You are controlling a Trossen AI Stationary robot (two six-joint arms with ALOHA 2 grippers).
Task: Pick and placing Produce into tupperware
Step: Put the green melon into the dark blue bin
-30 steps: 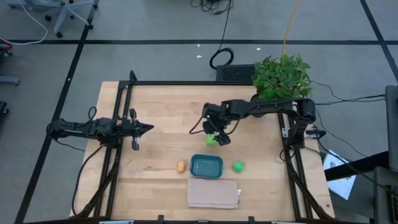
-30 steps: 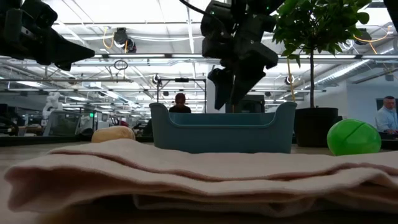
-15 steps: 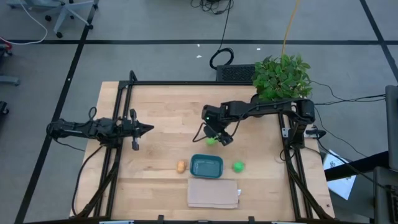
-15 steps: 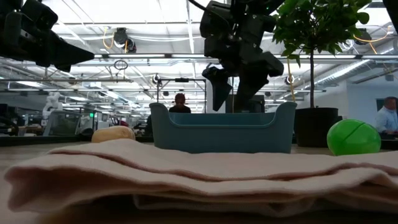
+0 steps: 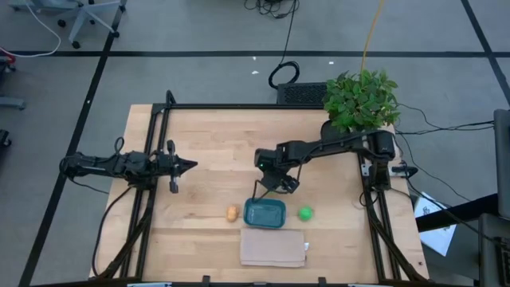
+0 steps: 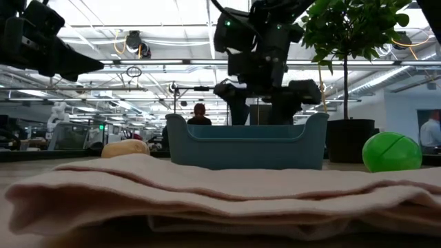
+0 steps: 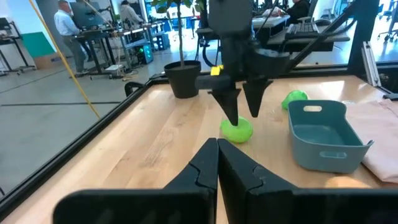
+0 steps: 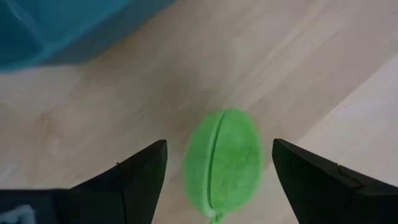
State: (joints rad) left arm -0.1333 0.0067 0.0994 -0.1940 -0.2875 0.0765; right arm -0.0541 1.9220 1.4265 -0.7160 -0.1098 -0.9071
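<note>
Right hand (image 8: 214, 180) wide (straddling lime-green produce (image 8: 222, 162)), beside tupperware (image 5: 265, 213) rim, bare wood around.

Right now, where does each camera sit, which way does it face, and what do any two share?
High: overhead, facing down; both arms, tupperware.
Low: table height, facing across the cloth; right gripper behind the tupperware.
Left wrist: looks past the shut left gripper towards the right arm.
Right wrist: looks down between open fingers at the lime-green piece.
Shared: both wrist views show that piece.
</note>
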